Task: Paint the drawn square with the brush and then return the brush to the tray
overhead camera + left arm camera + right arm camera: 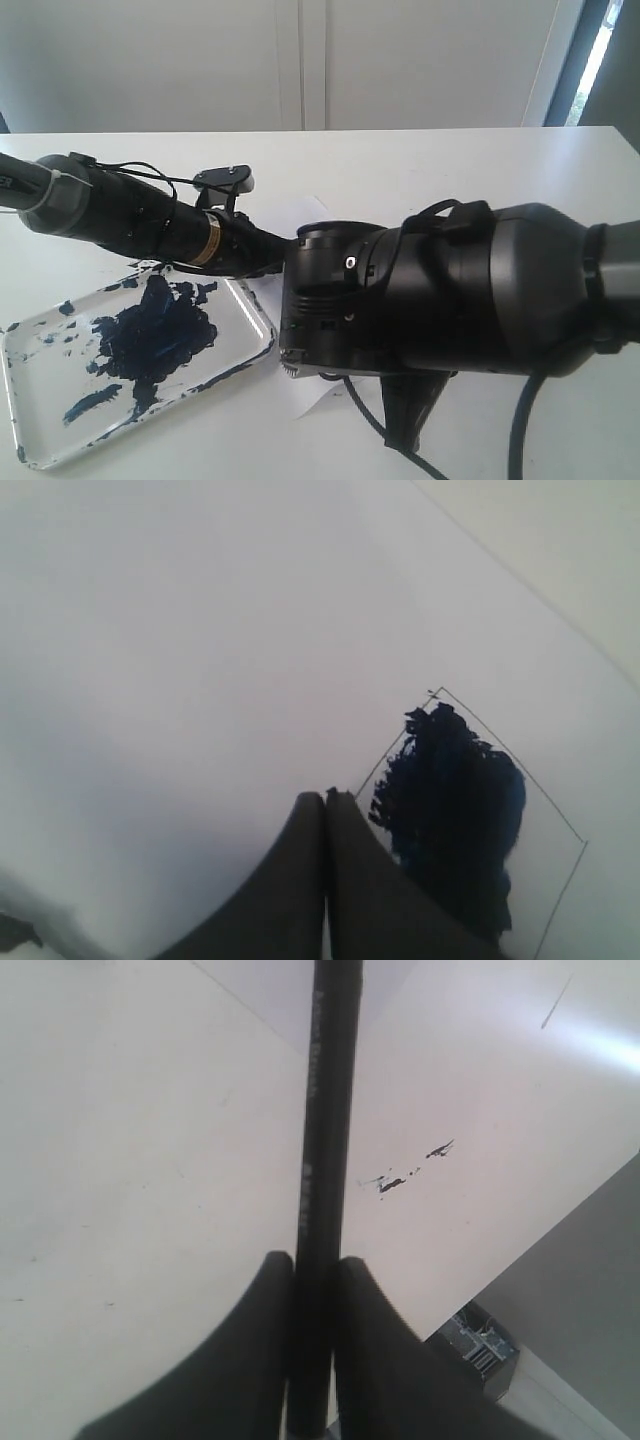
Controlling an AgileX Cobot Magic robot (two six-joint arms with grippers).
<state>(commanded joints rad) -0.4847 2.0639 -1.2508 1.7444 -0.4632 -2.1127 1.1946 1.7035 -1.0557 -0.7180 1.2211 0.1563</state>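
Note:
In the right wrist view my right gripper (315,1262) is shut on the brush (325,1110), a thin black stick running straight out between the fingers; its tip is out of frame. My left gripper (325,798) is shut with nothing in it, its tips right beside the drawn square (455,810), which holds a dark blue paint blot over much of its inside. The tray (262,325), smeared with dark blue paint, lies at the lower left of the exterior view. There both grippers are hidden behind the right arm's bulky wrist (440,290).
The left arm (130,215) reaches in from the left above the tray's far edge. A corner of the white paper (315,402) shows under the right arm. Small dark specks (400,1178) mark the surface near the brush shaft. The table edge (530,1260) runs close by.

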